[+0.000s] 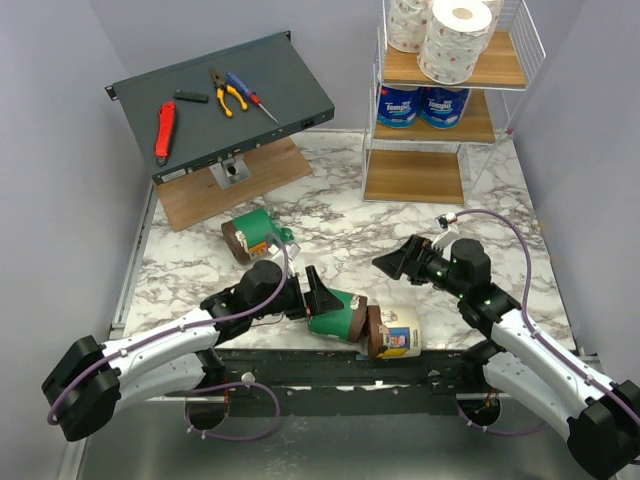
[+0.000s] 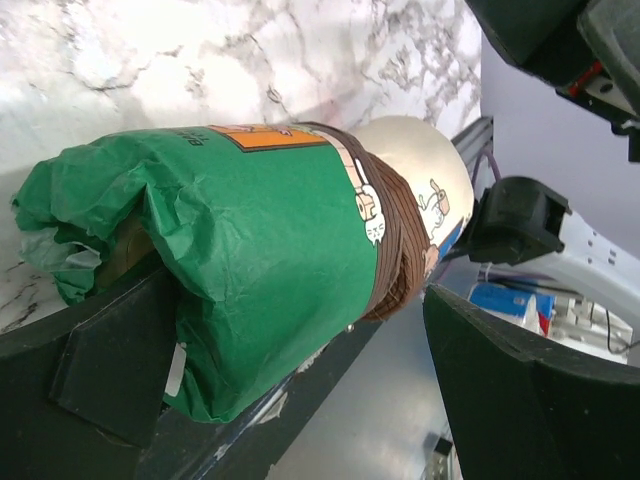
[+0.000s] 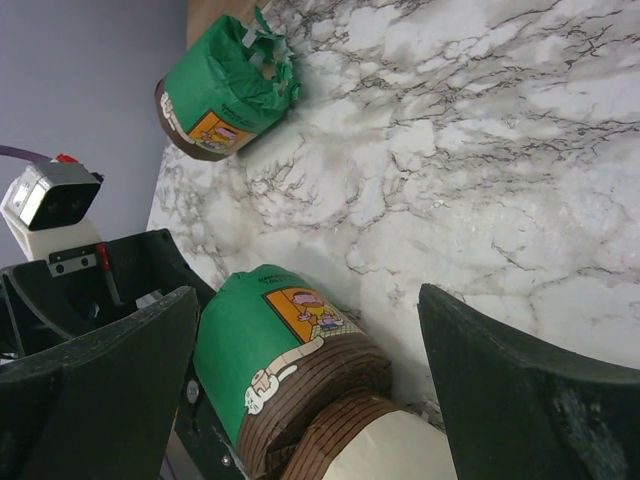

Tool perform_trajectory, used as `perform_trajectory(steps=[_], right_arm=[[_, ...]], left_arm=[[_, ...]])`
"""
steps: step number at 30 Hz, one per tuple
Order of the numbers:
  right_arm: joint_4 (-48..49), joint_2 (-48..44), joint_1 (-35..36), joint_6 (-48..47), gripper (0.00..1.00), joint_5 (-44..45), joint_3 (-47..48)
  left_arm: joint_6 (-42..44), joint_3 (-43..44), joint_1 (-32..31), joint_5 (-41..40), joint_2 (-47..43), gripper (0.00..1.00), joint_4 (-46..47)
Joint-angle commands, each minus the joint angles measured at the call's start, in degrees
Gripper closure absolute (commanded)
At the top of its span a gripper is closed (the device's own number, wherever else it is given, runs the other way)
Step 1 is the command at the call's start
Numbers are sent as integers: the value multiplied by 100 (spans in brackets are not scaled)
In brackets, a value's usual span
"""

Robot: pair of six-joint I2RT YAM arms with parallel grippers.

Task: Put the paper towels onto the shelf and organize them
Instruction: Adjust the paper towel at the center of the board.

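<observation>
The left gripper (image 1: 320, 296) holds its fingers (image 2: 110, 370) wide on either side of a green roll (image 2: 270, 260), unclamped. The roll lies at the near edge of the table (image 1: 480, 230), end to end with a cream-and-brown roll (image 1: 398, 332). The right gripper (image 1: 392, 262), equally wide and empty, hangs nearby. A second green roll (image 1: 255, 233) lies farther left; the shelf (image 1: 412, 178) stands back right.

Green roll (image 2: 270, 260): crinkled matt paper wrap, brown band ribbed. Bench (image 1: 350, 220): marble-pattern top, smooth, slight sheen. My jaws: matt black plastic. Shelf (image 1: 412, 176): light wood boards, thin white wire. Panel (image 1: 290, 80): dark grey matt metal.
</observation>
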Motion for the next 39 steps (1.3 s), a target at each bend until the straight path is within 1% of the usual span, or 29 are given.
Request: perform_trajectory(steps=[1,6,11,13,15,17,19,22,27,29,31,34,35,36,37,39], right_arm=[[-101,27,22,-146,6,96,-119],[-55,88,21,-178,6,73,-163],[-76,82,22,-219,6,69,-165],[-88,67,22,-221,6,59,-169],[-101,62,22,-223,6,44,-181],[-122,56,17,-244,6,41,-199],[-150,41,18,-261,6,65,-224],[-147,44,22,-253,6,68,-244],[-125,62,21,-244,6,56,-219],[-125,60,18,-248,6,60,-220],[-131,37,22,-241,6,58,-226],[-133,-23,22,-222,6,68,-269],[-133,-29,21,-218,6,69,-283],[-133,-43,22,-220,6,69,-295],[-140,-54,21,-210,6,65,-305],[-149,-82,22,-209,6,81,-323]], left_arm=[[172,-83,18,802,89,1,603],[160,-157,89,1265,355,2,1114],[33,-215,146,1542,801,8,1670],[14,-207,168,1605,954,9,1772],[25,-160,185,1613,1048,8,1716],[165,-52,185,1572,1071,6,1423],[308,1,186,1508,1046,6,1153],[330,-54,186,1524,1009,13,1213],[297,-97,186,1651,1088,34,1502],[278,-151,185,1702,1072,39,1683],[269,-186,183,1716,1054,41,1817],[260,-228,186,1774,1062,41,2042],[260,-239,186,1798,1062,39,2092],[256,-239,186,1799,1071,35,2120],[267,-234,186,1791,1086,32,2114],[299,-207,185,1820,1119,30,2146]])
